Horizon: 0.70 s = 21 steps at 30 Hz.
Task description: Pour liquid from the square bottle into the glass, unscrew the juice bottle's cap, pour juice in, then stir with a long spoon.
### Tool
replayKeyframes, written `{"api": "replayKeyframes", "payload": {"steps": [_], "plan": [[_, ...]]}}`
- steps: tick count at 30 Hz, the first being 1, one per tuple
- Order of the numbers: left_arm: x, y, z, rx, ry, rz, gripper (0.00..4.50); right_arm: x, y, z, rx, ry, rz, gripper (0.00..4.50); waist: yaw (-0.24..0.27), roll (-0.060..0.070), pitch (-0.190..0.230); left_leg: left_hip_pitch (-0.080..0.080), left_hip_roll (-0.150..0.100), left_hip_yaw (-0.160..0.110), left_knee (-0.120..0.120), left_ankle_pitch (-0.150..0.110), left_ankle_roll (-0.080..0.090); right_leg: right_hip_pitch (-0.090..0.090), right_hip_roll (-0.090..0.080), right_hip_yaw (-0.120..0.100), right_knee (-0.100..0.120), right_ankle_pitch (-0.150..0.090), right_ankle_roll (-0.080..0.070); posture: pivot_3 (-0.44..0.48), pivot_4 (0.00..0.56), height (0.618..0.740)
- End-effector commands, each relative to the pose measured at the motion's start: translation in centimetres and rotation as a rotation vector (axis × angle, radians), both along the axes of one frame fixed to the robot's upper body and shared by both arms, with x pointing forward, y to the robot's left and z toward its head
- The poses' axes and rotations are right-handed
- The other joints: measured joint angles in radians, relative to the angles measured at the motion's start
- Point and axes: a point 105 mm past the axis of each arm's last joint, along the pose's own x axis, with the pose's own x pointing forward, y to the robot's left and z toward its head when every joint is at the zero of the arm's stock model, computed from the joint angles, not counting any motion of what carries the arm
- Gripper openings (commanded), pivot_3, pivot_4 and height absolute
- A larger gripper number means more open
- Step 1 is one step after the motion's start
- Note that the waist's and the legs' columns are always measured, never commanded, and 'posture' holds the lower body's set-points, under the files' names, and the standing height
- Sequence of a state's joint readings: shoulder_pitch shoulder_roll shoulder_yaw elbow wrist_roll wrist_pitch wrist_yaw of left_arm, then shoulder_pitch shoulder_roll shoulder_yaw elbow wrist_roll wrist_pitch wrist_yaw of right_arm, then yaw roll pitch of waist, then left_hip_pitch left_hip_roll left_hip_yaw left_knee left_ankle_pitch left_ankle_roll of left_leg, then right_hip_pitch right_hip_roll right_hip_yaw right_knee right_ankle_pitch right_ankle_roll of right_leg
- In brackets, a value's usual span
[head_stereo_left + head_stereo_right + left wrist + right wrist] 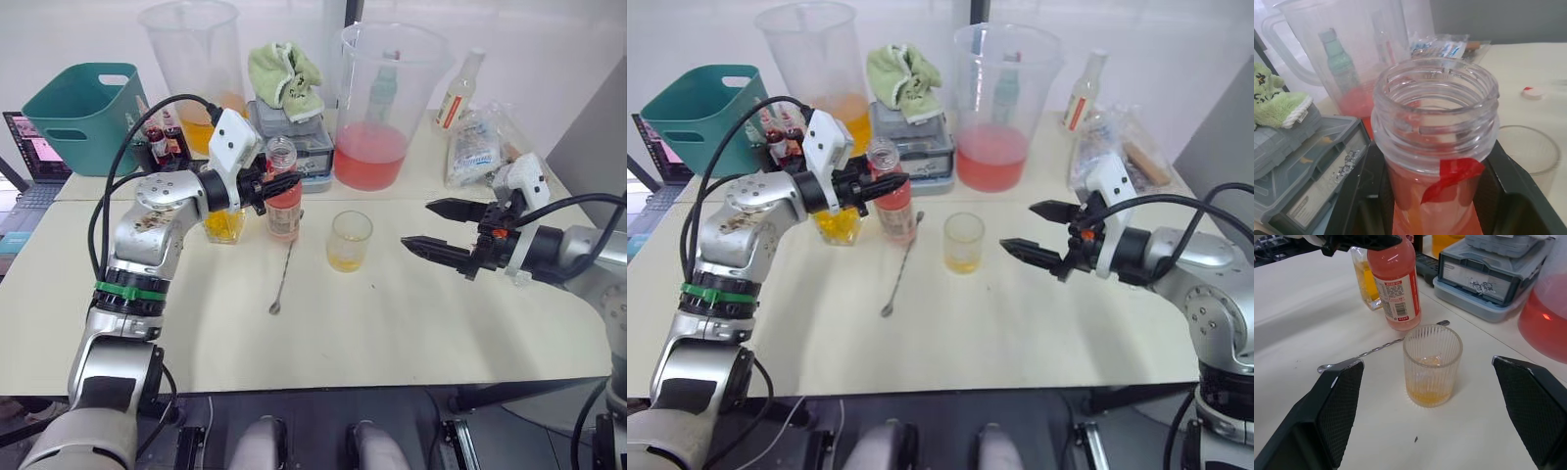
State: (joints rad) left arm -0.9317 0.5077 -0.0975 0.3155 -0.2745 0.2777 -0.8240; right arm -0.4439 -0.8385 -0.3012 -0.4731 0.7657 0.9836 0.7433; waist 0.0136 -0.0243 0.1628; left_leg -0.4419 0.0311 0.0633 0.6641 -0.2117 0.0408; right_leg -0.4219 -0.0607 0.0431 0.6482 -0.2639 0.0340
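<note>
Two steps look done: your small ribbed clear glass (350,240) on the table (411,313) holds yellow liquid, and the slim pink juice bottle (283,201), clamped in your left claw (272,183), stands uncapped. Right claw (431,227) gapes empty. Next: tip the bottle over the glass.

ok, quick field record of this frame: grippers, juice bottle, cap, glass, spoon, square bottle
left gripper: shut on the juice bottle, gripping just below its neck
juice bottle: upright, mouth open, cap off, pink liquid inside
cap: lying on the table, apart from the bottle
right gripper: open, empty, beside the glass
glass: upright, shallow yellow liquid at the bottom, no pink yet
long spoon: flat on the table, in front of the juice bottle
square bottle: upright, behind the left gripper
</note>
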Motion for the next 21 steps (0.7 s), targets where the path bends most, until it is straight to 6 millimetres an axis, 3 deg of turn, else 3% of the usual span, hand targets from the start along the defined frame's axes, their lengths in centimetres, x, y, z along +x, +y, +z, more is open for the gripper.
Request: {"api": "replayKeyframes", "payload": {"steps": [1, 12, 21], "plan": [[1.0, -0.9, 3.1, 0.066, -0.196, 0.050, 1.56, -1.0, -0.4, 1.1, -0.010, -0.046, -0.033, 4.46, 0.000, 0.000, 0.000, 0.000, 0.000, 0.000, 0.000, 0.000, 0.000, 0.000, 0.000, 0.000, 0.000, 0.000, 0.000, 0.000, 0.150, 0.740], [3.5, -3.6, 2.4, 0.250, -0.282, 0.069, 1.56, -1.8, -1.1, 1.3, 0.001, -0.059, -0.111, 4.46, -0.001, 0.000, 0.000, -0.003, -0.002, -0.001, 0.003, 0.000, 0.000, -0.001, 0.001, -0.001, 0.000, 0.000, 0.000, 0.000, 0.150, 0.740], [2.7, -7.1, 2.4, 0.375, -0.444, 0.014, 1.56, -2.0, -1.7, 1.4, 0.012, -0.078, -0.171, 4.46, 0.000, 0.000, 0.000, -0.004, -0.001, -0.001, 0.004, 0.000, 0.001, 0.000, 0.001, -0.001, 0.000, 0.000, 0.001, 0.000, 0.150, 0.740]]}}
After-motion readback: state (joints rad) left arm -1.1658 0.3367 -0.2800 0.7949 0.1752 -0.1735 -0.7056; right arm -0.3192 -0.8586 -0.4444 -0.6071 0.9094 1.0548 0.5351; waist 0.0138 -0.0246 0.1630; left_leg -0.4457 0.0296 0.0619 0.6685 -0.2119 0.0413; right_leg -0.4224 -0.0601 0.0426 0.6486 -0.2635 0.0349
